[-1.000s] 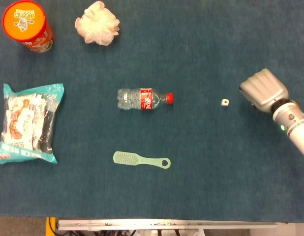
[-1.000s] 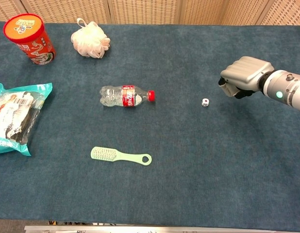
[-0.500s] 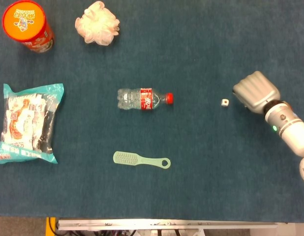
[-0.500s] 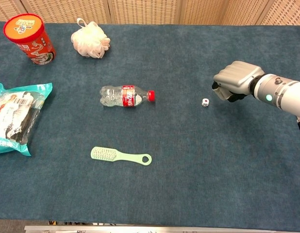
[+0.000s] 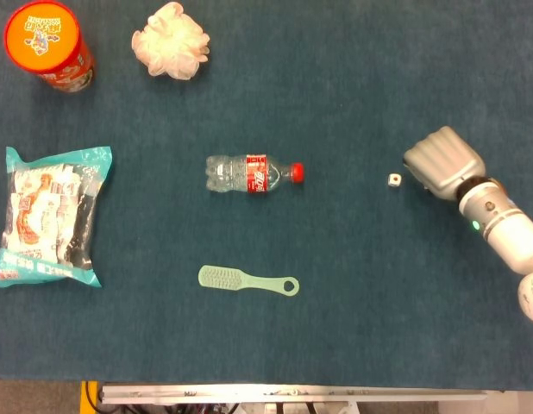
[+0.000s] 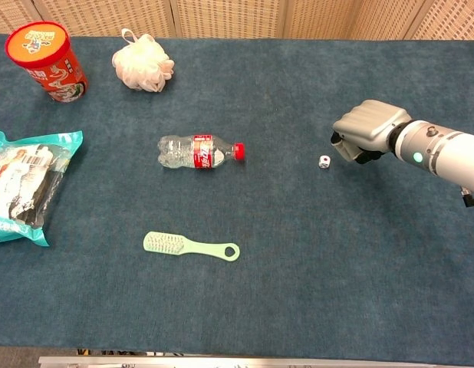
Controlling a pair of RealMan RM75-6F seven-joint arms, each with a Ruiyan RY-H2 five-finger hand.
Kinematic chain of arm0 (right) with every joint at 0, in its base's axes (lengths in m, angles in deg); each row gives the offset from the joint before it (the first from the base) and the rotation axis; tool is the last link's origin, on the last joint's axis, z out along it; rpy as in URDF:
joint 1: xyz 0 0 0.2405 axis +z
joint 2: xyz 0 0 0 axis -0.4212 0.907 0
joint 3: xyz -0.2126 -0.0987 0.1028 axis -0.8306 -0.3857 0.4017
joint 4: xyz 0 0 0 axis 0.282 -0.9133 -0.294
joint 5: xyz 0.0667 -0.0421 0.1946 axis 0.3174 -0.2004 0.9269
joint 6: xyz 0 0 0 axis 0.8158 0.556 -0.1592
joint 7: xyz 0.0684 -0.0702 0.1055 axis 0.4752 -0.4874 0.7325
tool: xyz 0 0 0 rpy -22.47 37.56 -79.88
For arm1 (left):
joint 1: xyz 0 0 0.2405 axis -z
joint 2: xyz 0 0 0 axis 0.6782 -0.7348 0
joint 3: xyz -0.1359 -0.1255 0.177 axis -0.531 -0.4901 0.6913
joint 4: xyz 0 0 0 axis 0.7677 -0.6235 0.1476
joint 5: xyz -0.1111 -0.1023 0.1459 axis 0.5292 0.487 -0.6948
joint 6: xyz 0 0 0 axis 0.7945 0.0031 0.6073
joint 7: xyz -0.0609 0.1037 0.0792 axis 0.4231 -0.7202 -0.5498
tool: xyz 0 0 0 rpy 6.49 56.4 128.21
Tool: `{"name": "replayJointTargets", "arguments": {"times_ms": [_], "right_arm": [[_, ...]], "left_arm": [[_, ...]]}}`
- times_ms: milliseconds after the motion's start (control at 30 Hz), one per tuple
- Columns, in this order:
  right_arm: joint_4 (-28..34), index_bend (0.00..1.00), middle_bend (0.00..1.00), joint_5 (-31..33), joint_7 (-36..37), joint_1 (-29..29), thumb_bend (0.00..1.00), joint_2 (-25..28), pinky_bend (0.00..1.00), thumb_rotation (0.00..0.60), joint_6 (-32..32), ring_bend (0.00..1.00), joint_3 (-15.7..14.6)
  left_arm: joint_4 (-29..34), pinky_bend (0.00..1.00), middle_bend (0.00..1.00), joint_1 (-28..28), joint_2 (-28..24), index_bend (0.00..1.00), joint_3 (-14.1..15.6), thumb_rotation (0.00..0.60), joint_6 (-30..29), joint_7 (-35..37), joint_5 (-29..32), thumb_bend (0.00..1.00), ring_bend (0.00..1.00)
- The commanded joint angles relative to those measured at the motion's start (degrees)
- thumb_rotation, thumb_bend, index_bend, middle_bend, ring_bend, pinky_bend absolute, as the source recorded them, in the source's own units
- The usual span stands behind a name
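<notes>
My right hand [image 5: 440, 161] [image 6: 364, 131] hovers over the right part of the blue table, fingers curled under the palm and nothing visible in them. Just to its left lies a small white die [image 5: 393, 179] [image 6: 324, 162], a short gap away from the fingers. Mid-table, a clear plastic bottle [image 5: 252, 173] [image 6: 198, 151] with a red label and red cap lies on its side. Below it rests a pale green hairbrush [image 5: 246, 280] [image 6: 190, 245]. My left hand shows in neither view.
A red snack canister [image 5: 47, 45] [image 6: 47, 60] stands at the far left corner, with a white bath pouf [image 5: 171, 40] [image 6: 142, 61] beside it. A teal snack bag [image 5: 51, 216] [image 6: 24, 184] lies at the left edge. The table's front edge [image 5: 292, 392] runs along the bottom.
My right hand has slid leftward toward the die, narrowing the gap to it. The objects on the table stayed where they were.
</notes>
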Motion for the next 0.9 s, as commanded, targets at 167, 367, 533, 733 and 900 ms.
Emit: {"name": "replayJointTargets", "arguments": {"times_ms": [167,367,533,733,900], "right_arm": [[-0.8,0.58,0.95,0.1,1.2,0.6,1.0,-0.7,0.97,0.6,-0.9,0.88,0.0],[-1.5,0.56,0.96,-0.3,1.9,1.1,1.0,-1.5,0.97,0.6,-1.2,0.88,-0.1],[-2.1,0.56,0.96,-0.2,2.2,1.4,1.0,-2.1,0.97,0.6,-1.5,0.88,-0.2],[-2.5,0.55,0.96,-0.5,3.2,1.7,1.0,-2.3,0.97,0.6,-1.5,0.88,0.0],[-2.4,0.55,0.96,-1.2,3.6,1.9,1.0,-2.4,0.97,0.6,-1.4,0.88,0.0]], "left_arm": [[-0.1,0.35,0.39,-0.1,-0.1,0.47,-0.1,0.6,-0.1,0.2,-0.1,0.35,0.22],[0.1,0.35,0.39,-0.3,-0.3,0.48,-0.1,0.6,-0.3,0.1,0.0,0.35,0.22],[0.1,0.35,0.39,-0.5,-0.4,0.49,-0.1,0.6,-0.4,0.1,0.0,0.35,0.22],[0.2,0.35,0.39,-0.6,-0.5,0.49,-0.1,0.6,-0.4,0.1,-0.1,0.35,0.22],[0.3,0.35,0.39,-0.6,-0.6,0.49,-0.1,0.6,-0.2,0.0,0.0,0.35,0.22]]}}
